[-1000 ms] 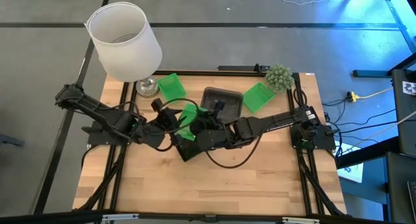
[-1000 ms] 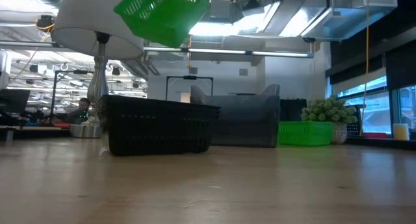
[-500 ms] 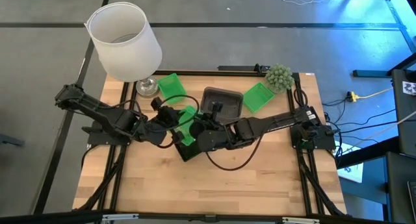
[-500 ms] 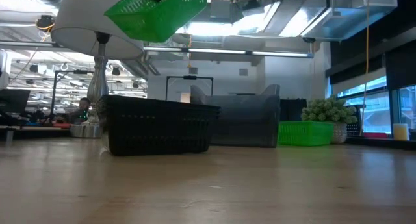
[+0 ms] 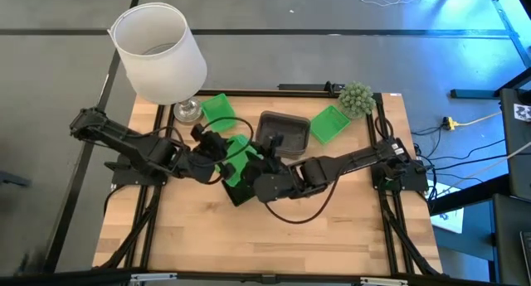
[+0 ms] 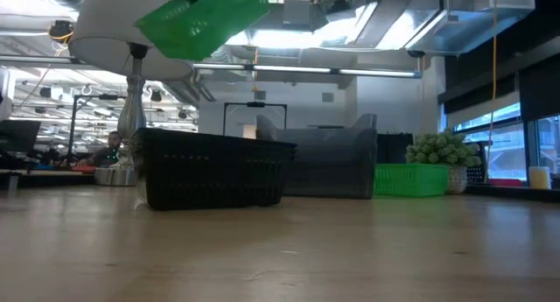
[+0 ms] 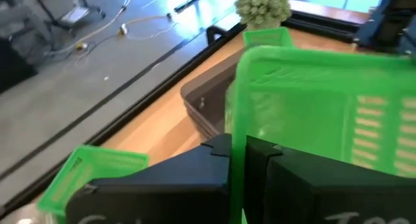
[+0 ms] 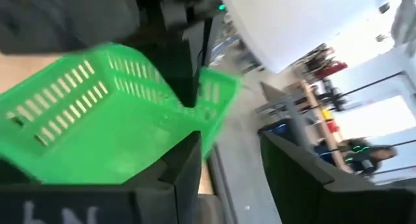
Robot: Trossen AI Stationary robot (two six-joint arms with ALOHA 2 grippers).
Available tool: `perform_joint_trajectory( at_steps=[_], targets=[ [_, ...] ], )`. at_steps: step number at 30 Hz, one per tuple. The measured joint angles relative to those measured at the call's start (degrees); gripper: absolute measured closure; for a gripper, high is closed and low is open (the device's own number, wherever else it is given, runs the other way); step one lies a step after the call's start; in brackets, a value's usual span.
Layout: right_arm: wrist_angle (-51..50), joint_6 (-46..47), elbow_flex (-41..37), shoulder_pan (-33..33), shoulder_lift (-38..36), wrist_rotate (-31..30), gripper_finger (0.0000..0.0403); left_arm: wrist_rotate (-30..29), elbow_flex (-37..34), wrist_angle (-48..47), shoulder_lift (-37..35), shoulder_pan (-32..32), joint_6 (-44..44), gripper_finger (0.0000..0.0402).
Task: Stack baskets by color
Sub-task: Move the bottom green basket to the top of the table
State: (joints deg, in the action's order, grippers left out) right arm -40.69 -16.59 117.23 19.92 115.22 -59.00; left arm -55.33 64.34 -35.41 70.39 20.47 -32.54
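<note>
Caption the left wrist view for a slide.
Left gripper shut on the rim of a raised green basket, above a grey basket on the wooden table.

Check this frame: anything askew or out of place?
One green basket hangs tilted in mid-air above the black basket, pinched by its wall in the left gripper. The right gripper is open beside it. The other baskets sit flat on the table; nothing spilled or damaged.
</note>
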Motion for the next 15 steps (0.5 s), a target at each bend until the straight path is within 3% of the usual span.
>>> perform_joint_trajectory(
  at_steps=[9, 15],
  targets=[
    [2.13, -6.59, 0.04, 2.1, -0.1, -11.44, 0.0241, -3.45, 0.0, -2.77, 0.0, -5.74, -5.82, 0.0401],
    [2.02, -6.26, 0.04, 2.99, -2.28, -13.02, 0.0241, -3.1, 0.02, -9.09, -0.02, -12.29, -12.76, 0.0401]
  ],
)
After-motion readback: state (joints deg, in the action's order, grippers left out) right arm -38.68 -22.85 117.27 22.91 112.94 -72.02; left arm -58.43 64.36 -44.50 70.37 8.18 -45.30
